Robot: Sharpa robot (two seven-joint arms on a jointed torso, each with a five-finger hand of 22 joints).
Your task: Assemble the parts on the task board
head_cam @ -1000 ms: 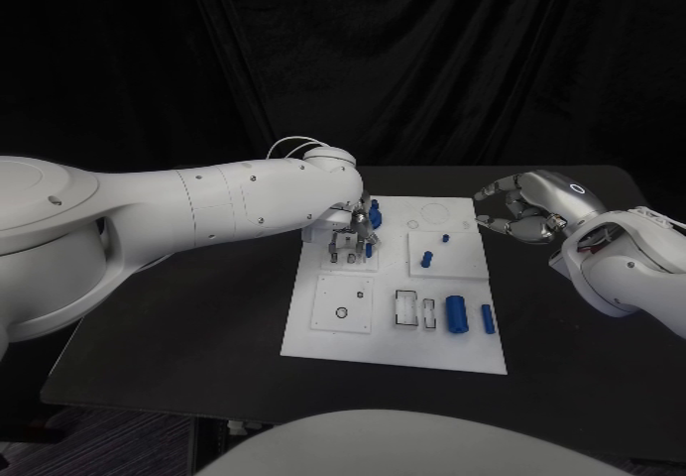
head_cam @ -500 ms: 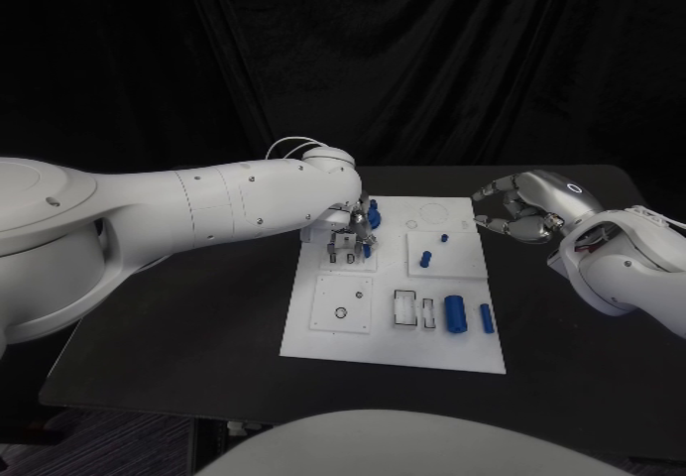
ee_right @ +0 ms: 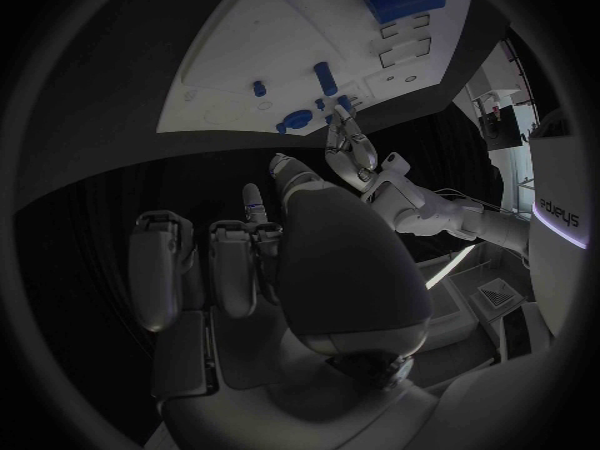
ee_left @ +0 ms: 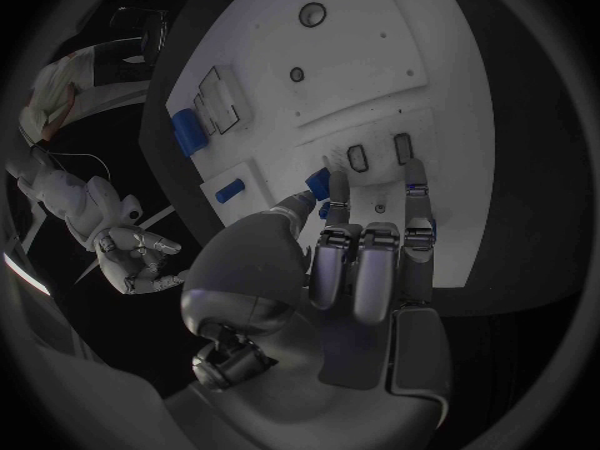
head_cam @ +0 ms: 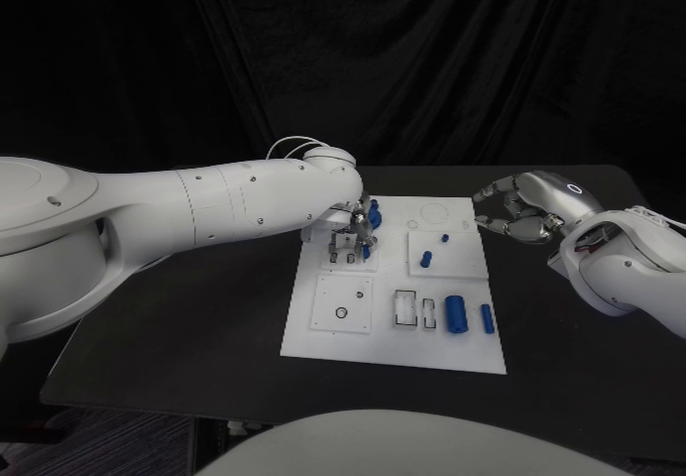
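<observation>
The white task board point(head_cam: 322, 342) lies mid-table. My left hand point(head_cam: 350, 239) reaches down over its far left block, fingers stretched to the slots point(ee_left: 358, 157). Between thumb and a finger it pinches a small blue part point(ee_left: 328, 196). Another blue part point(head_cam: 375, 211) stands just beyond the hand. A small blue piece point(head_cam: 445, 238) and a blue peg point(head_cam: 426, 260) sit on the right block. A large blue cylinder point(head_cam: 456, 312) and a slimmer one point(head_cam: 488, 317) lie near the front right. My right hand point(head_cam: 521, 212) hovers off the board's far right corner, fingers curled in on nothing.
A square plate with a dark ring point(head_cam: 340, 314) sits at the board's front left, with rectangular slots point(head_cam: 407, 308) beside it. Black table point(head_cam: 186, 317) surrounds the board on all sides. My left forearm point(head_cam: 214, 213) spans the table's left half.
</observation>
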